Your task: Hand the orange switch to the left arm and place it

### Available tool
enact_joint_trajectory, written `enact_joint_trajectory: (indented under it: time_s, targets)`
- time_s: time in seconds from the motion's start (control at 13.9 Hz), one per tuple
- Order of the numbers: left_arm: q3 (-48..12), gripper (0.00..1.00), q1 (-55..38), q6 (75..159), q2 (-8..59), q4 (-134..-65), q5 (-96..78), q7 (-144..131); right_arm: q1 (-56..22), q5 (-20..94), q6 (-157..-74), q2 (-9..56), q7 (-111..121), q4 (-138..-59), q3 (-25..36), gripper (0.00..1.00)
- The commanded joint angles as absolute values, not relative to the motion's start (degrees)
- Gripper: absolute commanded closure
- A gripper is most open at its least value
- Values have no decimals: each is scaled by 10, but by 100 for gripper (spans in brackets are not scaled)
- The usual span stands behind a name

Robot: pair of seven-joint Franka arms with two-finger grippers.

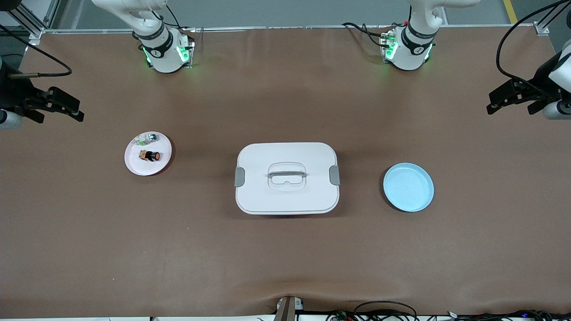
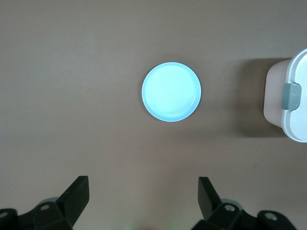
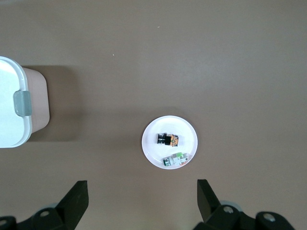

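The orange switch [image 1: 151, 156] lies on a pink plate [image 1: 134, 168] toward the right arm's end of the table; it also shows in the right wrist view [image 3: 167, 139]. The white box [image 1: 267, 198] stands in the middle of the table. My right gripper [image 1: 80, 114] is open and empty, high over the table's edge at the right arm's end; its open fingers frame the bare table in its wrist view [image 3: 142, 191]. My left gripper [image 1: 490, 103] is open and empty, high over the left arm's end; it also shows in its wrist view [image 2: 144, 191].
A small clear-green-silver part [image 1: 147, 139] shares the pink plate [image 3: 153, 154] with the switch. An empty blue plate [image 1: 408, 187] sits beside the box toward the left arm's end and shows in the left wrist view [image 2: 171, 92]. The box's edge shows in both wrist views [image 2: 295, 96] [image 3: 9, 110].
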State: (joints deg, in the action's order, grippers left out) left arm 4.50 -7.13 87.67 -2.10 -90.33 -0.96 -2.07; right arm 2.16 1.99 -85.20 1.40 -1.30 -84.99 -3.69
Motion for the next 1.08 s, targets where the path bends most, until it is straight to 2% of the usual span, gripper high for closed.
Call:
enact_joint_trajectory:
  time_s: [0.0, 0.43, 0.72, 1.01]
  targets:
    - [43, 0, -69, 868, -17, -891, 0, -9, 33, 24, -842, 22, -3, -840, -39, 0]
    - [43, 0, -69, 868, -15, -890, -1, -13, 25, -18, -911, -5, -53, -996, -44, 0]
    - [43, 0, -74, 869, -8, -889, 4, -10, 30, -12, -1018, -44, -54, -1134, -41, 0]
    - [43, 0, -75, 869, -8, -889, 3, -10, 48, 30, -1084, -57, -54, -1226, -39, 0]
